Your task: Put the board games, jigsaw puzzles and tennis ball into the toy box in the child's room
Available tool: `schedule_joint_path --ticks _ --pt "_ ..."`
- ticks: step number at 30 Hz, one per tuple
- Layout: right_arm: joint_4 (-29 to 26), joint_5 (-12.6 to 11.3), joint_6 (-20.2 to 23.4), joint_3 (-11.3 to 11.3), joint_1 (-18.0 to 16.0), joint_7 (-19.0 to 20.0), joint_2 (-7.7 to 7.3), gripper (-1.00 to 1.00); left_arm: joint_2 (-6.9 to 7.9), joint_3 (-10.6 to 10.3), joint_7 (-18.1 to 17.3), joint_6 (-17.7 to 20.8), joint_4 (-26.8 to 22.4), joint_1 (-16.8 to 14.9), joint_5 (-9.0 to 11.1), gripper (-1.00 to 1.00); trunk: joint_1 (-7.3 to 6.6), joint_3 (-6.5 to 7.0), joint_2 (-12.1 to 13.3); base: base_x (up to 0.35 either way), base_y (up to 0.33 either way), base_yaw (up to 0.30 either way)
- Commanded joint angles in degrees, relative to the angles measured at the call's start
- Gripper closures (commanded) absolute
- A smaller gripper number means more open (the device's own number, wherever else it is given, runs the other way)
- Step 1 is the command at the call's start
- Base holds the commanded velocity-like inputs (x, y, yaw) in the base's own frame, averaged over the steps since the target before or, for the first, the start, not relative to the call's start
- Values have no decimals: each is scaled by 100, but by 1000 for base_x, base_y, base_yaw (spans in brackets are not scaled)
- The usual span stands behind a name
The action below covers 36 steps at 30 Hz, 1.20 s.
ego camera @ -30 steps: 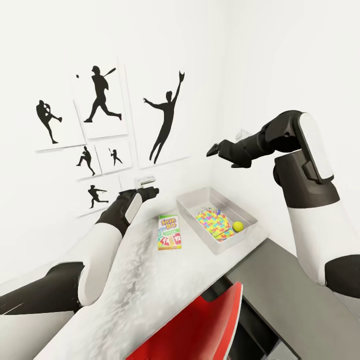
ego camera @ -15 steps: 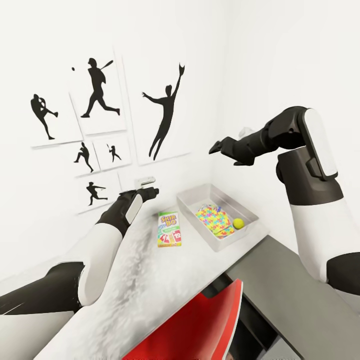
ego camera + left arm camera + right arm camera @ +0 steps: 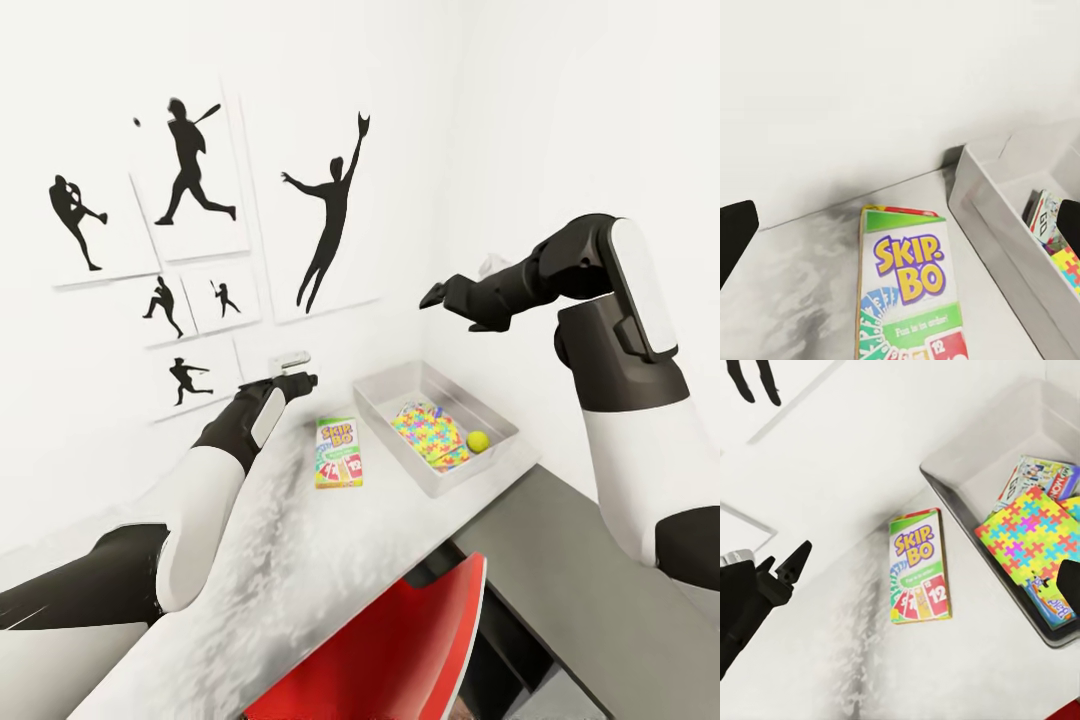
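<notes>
The pale grey toy box stands on the pale table top by the wall. In it lie a multicoloured jigsaw puzzle, the yellow-green tennis ball and two board games, one of them blue. A green Skip-Bo board game lies flat on the table beside the toy box. My left gripper hovers open just behind it. My right gripper hangs open high above the box.
Black baseball silhouette posters hang on the white wall behind the table. A red chair back stands at the table's near edge. The lower dark grey desk top adjoins on the right.
The whole picture has shifted a little, so the camera moved. My right gripper has risen slightly; the left arm and the toys have stayed put.
</notes>
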Motion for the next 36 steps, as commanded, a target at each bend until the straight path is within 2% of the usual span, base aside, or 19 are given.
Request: schedule_joint_path --ticks 1,4,11,16,19,22,26,36 --pt "7 -42 69 6 -16 -53 -4 -100 -5 13 29 17 -13 -4 59 -100 3 -23 -14 0 0 0" --pt "10 -30 71 5 -18 -51 1 -100 -5 4 51 2 -3 -4 44 -100 3 -51 -14 0 0 0" --pt "16 -3 56 -8 -34 -52 9 -100 -5 -20 502 -14 23 -4 34 -100 3 -116 -14 0 0 0" --pt "13 -17 53 -11 -38 -51 8 -100 -5 -40 654 -44 53 -4 33 -100 3 -163 -14 0 0 0" --pt "17 -22 51 -12 -29 -50 20 -100 -5 -184 684 -115 186 -4 30 -100 3 -191 -14 0 0 0" --pt "23 -25 57 -13 -26 -40 44 -100 -5 -498 728 -384 417 -4 32 -100 3 -219 -14 0 0 0" --pt "50 -25 64 -13 -38 -28 72 -100 -5 -716 820 -614 598 -4 33 -100 3 -257 -14 0 0 0" --pt "225 -18 101 -17 -44 -18 84 -100 -5 -801 962 -695 684 -1 39 -100 3 -350 -14 0 0 0"
